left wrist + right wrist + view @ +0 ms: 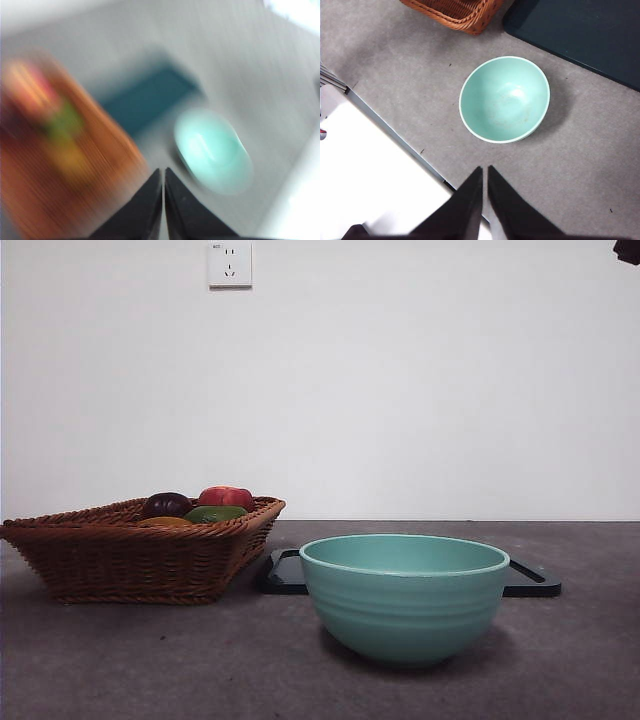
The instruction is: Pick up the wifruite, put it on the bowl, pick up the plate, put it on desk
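The wifruite (165,522) is the green fruit in the wicker basket (120,565) at the left. The mint-teal bowl (404,592) stands empty near the front, on the desk (150,660). Behind it lies the plate (532,580), flat, dark and rectangular. My right gripper (484,171) hangs high over the desk beside the bowl (504,98), jaws shut and holding nothing. My left gripper (163,173) is also shut and empty. Its view is motion-blurred, showing the basket (60,165), the plate (145,100) and the bowl (212,150) below.
The basket also holds a dark purple fruit (166,504), a red one (226,497) and an orange one (214,513). A black arm tip (628,250) shows at the top right corner. A white surface (365,170) borders the desk edge.
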Available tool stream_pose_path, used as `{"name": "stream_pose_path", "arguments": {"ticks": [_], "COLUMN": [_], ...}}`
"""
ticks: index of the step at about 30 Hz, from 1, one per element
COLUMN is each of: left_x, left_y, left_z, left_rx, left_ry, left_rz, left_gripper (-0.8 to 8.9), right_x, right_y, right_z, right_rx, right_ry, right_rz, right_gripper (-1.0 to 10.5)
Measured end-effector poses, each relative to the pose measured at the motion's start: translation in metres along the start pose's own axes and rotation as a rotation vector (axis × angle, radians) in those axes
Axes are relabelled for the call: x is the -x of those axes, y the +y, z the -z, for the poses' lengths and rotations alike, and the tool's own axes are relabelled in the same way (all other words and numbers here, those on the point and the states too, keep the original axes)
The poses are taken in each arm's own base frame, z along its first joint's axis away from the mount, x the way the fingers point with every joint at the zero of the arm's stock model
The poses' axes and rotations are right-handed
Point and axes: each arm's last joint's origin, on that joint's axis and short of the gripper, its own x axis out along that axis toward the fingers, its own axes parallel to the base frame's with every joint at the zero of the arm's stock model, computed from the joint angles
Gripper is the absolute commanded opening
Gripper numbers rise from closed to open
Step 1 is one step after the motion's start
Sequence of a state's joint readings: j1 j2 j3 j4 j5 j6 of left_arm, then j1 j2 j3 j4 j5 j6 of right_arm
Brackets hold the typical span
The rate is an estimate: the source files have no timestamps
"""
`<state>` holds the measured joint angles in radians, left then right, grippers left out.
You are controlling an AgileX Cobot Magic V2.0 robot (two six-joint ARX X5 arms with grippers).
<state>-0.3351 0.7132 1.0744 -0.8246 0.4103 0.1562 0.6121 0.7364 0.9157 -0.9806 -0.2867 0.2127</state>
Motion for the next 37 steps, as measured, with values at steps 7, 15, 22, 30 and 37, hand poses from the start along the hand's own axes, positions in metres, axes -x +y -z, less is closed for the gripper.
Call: {"name": "stream_pose_path", "arguments": {"ticks": [7,15,22,30,37], "left_x": [0.036,0.025,-0.011,-0.038,-0.047], "left_y": [0.008,0.021,0.032,0.039,0.040], "left_z": [0.005,0.066,0.132,0.182,0.202], "left_rx": [-0.173,-0.153,-0.089,0.008,0.042], "left_ry": [-0.441,-0.579,-0.458,-0.375,-0.360], "left_rz": [-0.458,-0.857,-0.857,-0.827,-0.818], "left_gripper": [0.07,0.07,0.07,0.07,0.07], "right_x": [0.000,0.000,0.000,0.000,0.000], "right_y": [0.000,0.000,0.000,0.000,0.000], "right_z": [0.000,0.000,0.000,0.000,0.000], "right_rx": [0.000,0.000,0.000,0.000,0.000], "right_ry": [0.000,0.000,0.000,0.000,0.000], "right_rz": [0.000,0.000,0.000,0.000,0.000], "right_gripper": [0.1,0.1,0.1,0.1,0.1]}}
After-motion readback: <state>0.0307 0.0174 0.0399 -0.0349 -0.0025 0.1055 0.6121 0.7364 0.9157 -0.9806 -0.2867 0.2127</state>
